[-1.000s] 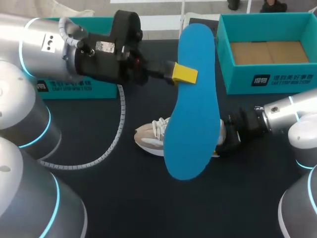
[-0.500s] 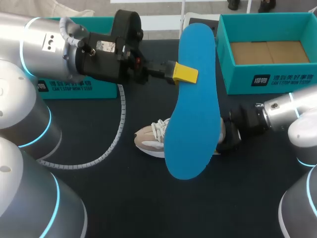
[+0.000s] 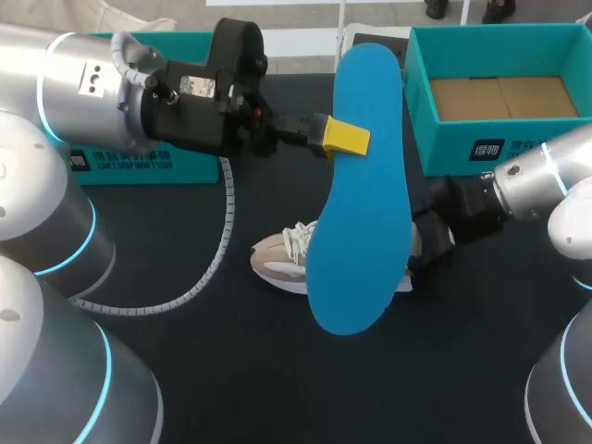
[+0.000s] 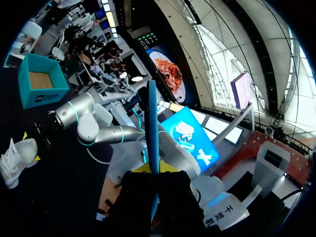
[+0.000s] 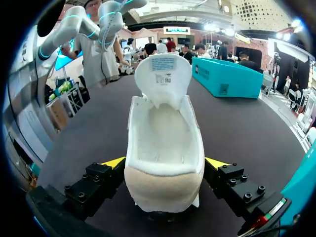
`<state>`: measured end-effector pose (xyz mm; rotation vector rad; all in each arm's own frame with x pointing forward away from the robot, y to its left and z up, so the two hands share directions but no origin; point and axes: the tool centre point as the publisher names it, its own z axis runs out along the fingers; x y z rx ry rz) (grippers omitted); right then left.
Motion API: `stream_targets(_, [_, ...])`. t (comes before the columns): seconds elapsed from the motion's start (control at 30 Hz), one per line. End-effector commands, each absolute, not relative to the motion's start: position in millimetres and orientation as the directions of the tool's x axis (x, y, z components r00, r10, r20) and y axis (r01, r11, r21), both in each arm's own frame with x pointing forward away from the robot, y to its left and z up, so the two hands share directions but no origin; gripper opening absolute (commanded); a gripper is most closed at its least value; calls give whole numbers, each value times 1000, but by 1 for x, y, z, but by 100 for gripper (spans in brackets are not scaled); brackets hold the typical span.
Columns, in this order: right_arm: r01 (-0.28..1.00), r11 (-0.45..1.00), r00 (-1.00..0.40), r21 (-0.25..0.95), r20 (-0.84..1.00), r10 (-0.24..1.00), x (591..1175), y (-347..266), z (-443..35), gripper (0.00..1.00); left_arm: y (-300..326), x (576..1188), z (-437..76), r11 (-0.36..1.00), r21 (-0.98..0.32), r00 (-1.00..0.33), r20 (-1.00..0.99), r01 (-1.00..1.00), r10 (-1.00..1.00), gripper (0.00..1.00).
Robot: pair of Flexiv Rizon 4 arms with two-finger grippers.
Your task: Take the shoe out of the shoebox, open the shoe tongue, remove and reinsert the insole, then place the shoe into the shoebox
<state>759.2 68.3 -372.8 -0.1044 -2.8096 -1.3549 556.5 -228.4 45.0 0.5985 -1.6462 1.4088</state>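
**Head view**
- Left arm [image 3: 92,92]: enters from the left and is raised over the worktop [image 3: 213,370]. The left jaws are closed on the edge of the blue insole [image 3: 361,185], with one yellow fingertip [image 3: 346,138] laid across its upper face.
- Blue insole: held in the air, flat face to the camera, with its length running from the far side to the near side. It covers the middle of the shoe [image 3: 282,259].
- Shoe: pale, with white laces. It is laid on the dark worktop near the centre, toe towards the left arm.
- Right arm [image 3: 536,180]: enters from the right. The right jaws are set at the heel end of the shoe and are partly hidden by the insole.
- Shoebox [image 3: 499,153]: teal and open, set at the far right of the worktop, well apart from the shoe.
- Second teal box [image 3: 139,166]: set at the far left, behind the left arm.

**Left wrist view**
- Insole [image 4: 152,123]: seen edge-on and upright, pinched between the black fingers [image 4: 138,190].
- The shoe [image 4: 15,158], shoebox [image 4: 42,86] and right arm [image 4: 81,116] are seen beyond it.

**Right wrist view**
- Shoe [image 5: 165,143]: seen heel first, with its tongue [image 5: 163,74] folded up and forward.
- Right jaws: wide apart, with a yellow fingertip [image 5: 114,162] pressed to each side of the heel, so the shoe is gripped.
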Motion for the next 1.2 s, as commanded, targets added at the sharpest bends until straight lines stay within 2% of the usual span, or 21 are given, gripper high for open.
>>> stream_targets(0.03, [101,750,-994,653,88,57,757,63,-349,100,-230,557,44,247,-539,-510,842,-805,174,0])
stream_targets(0.23, [145,849,-987,508,136,87,756,62,-329,100,-230,557,44,247,-539,-510,842,-805,174,0])
stream_targets(0.3, [178,899,-979,401,160,123,757,65,-325,100,-230,557,44,247,-539,-510,842,-805,174,0])
stream_targets(0.73, [173,902,-982,395,145,125,756,64,-323,100,-230,557,44,247,-539,-510,842,-805,174,0])
stream_targets(0.93, [150,949,-989,278,60,139,751,59,-295,100,-230,557,44,247,-539,-510,842,-805,174,0])
stream_targets(1.1, [134,974,-990,181,66,124,752,63,-290,100,-230,557,44,247,-539,-510,842,-805,174,0])
stream_targets(1.2, [134,974,-990,182,59,125,753,64,-295,100,-230,557,44,247,-539,-510,842,-805,174,0])
